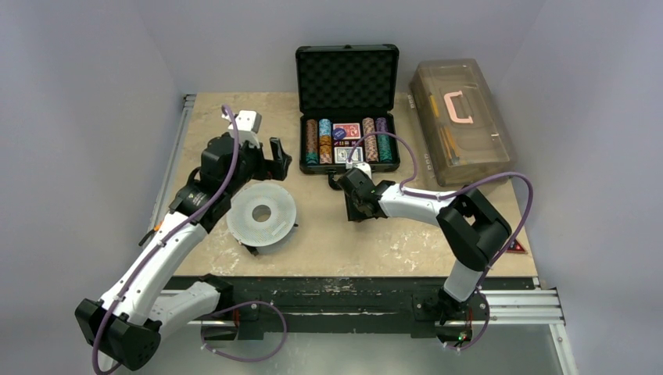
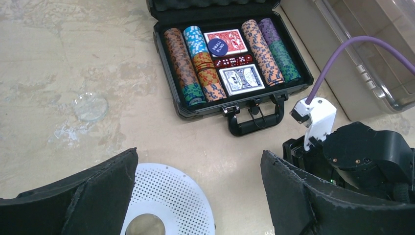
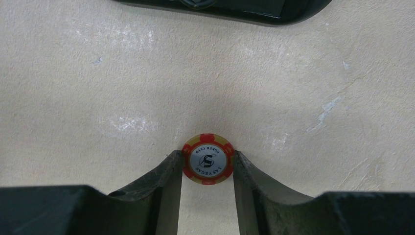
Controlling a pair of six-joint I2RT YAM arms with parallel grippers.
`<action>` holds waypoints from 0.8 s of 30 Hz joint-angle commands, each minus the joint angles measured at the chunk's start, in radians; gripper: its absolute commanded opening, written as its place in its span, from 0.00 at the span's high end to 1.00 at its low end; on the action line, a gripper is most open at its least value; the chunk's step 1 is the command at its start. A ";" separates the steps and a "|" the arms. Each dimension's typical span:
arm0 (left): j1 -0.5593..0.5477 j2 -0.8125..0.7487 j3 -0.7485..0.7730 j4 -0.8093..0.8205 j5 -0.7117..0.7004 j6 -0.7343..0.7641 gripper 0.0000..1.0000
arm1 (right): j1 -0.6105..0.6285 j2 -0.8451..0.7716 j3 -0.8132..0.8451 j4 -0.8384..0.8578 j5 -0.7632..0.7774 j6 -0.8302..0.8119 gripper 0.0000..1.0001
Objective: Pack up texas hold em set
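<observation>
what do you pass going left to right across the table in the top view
perforated white disc → open black poker case → translucent brown toolbox

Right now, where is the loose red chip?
In the right wrist view the red chip lies on the table between the fingers of the right gripper, which touch its edges, just in front of the open black case.

Briefcase (image 1: pixel 347 74) common to overhead, left wrist
</observation>
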 commanded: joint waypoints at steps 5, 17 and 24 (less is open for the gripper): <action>-0.004 0.063 0.081 -0.023 0.053 -0.018 0.07 | 0.002 -0.040 -0.029 0.047 -0.012 -0.002 0.80; 0.044 0.298 0.173 -0.066 0.371 -0.101 0.08 | 0.002 -0.162 -0.088 0.156 0.001 -0.085 0.85; 0.138 0.527 0.196 0.027 0.769 -0.271 0.15 | 0.002 -0.238 -0.134 0.277 -0.029 -0.181 0.85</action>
